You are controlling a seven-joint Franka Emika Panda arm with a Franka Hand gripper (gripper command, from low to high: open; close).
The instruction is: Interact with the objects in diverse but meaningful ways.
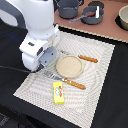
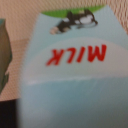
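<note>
Pale blue cardboard milk carton (image 2: 70, 70): fills the wrist view, red "MILK" lettering inverted. Gripper: jaws open; whether they are moving cannot be told. Yellow flat packet with red mark (image 1: 59, 92): at six o'clock of round wooden plate (image 1: 68, 66), on striped cloth mat (image 1: 95, 90).

- white robot arm (image 1: 35, 30) hunched low over the striped placemat (image 1: 100, 65)
- round wooden plate (image 1: 68, 66) mid-mat, orange-handled utensils (image 1: 88, 59) on either side
- yellow packet (image 1: 59, 92) near the mat's front edge
- dark pots (image 1: 68, 7) on the brown surface behind
</note>
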